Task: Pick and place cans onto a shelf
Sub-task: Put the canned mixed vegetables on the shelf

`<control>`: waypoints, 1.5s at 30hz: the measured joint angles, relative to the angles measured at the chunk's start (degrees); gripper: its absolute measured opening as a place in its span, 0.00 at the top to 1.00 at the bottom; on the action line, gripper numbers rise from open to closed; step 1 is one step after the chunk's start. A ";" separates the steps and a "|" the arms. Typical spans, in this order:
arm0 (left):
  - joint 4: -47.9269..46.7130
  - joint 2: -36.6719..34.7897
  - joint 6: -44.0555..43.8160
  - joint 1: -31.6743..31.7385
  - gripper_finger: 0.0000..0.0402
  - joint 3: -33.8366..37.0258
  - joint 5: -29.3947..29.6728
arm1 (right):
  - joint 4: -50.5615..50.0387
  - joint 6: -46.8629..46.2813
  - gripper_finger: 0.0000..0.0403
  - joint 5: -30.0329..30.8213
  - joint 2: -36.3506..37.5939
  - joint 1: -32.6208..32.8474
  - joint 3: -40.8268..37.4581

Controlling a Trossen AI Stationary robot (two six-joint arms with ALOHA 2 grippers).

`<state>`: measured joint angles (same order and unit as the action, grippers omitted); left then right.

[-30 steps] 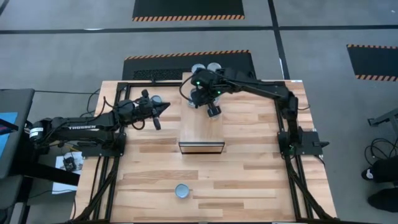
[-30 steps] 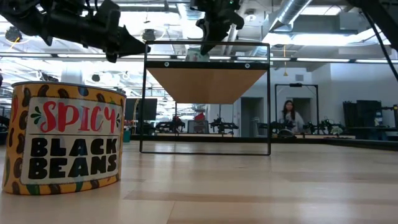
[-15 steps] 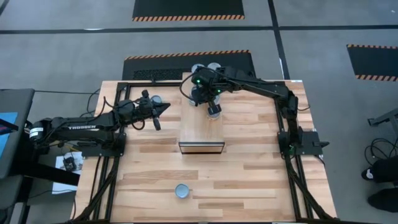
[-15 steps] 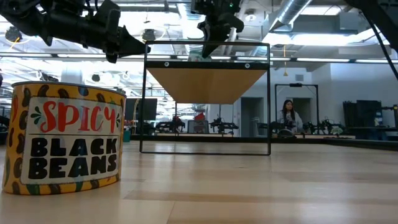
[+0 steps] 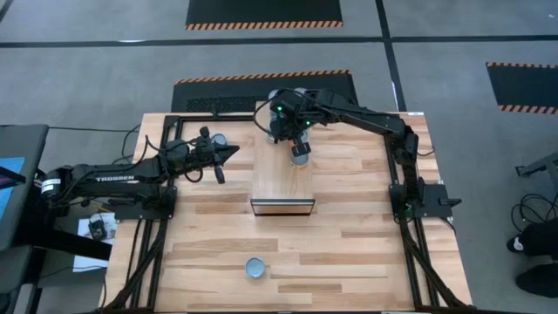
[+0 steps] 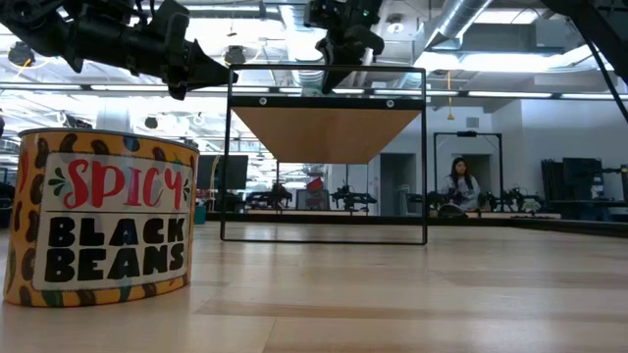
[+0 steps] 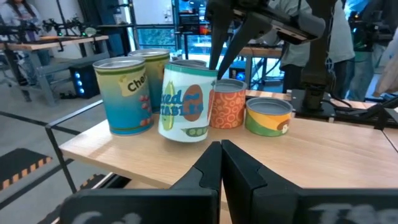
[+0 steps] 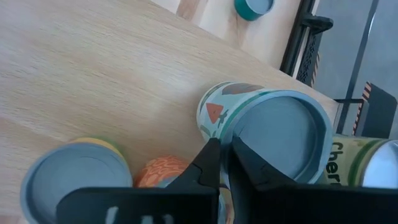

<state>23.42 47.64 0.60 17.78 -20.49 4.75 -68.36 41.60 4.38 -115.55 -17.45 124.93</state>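
Note:
The light-wood shelf point(image 5: 282, 179) stands mid-table. Several cans stand at its far end: two blue-and-yellow ones point(image 7: 124, 93), a white-and-green one point(image 7: 185, 102), an orange one point(image 7: 227, 102) and a short yellow-green one point(image 7: 268, 117). My right gripper point(image 8: 225, 158) comes down among them, between the orange can point(image 8: 163, 171) and the white-and-green can point(image 8: 273, 127), its fingers closed at that can's rim. A "Spicy Black Beans" can point(image 6: 98, 218) stands on its base near the table's front edge point(image 5: 255, 268). My left gripper point(image 5: 228, 153) is shut and empty, left of the shelf. My right gripper has the white-and-green can's top rim point(image 8: 235, 135) between its two fingers, one over the lid and one outside the wall. The fingers come from above, pointing down. In the left wrist view the can leans toward the fingers point(image 7: 217, 59), its base on the shelf.
Black rails point(image 5: 161, 218) frame the tabletop on both sides. The near half of the shelf top point(image 5: 281, 174) is bare wood. A person point(image 6: 456, 181) sits in the room behind the table.
My right gripper has gone a short way toward the table's far edge, over the shelf's far end. My left arm has kept still.

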 joint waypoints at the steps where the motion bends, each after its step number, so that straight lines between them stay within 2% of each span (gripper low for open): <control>1: 0.02 0.00 0.00 0.00 1.00 0.00 0.01 | 0.01 0.01 0.91 0.00 -0.01 0.00 -0.01; 8: 0.07 0.00 0.00 0.00 1.00 0.00 0.02 | 0.93 -0.65 0.86 -0.04 -0.01 0.04 -0.03; 31: 0.07 0.00 0.00 0.00 1.00 0.00 -1.04 | 2.72 -4.34 0.85 -0.02 -0.02 0.04 -0.06; 39: 0.04 0.00 0.00 0.00 1.00 0.00 -1.05 | 3.30 -5.79 0.77 0.07 -0.07 -0.13 -0.97; 45: 0.04 0.00 0.00 0.00 1.00 0.00 -1.32 | 3.82 -3.92 0.76 0.87 -0.07 0.07 -2.43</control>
<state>23.46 47.64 0.60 17.78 -20.49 3.44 -64.54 37.68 5.25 -115.61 -17.38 122.51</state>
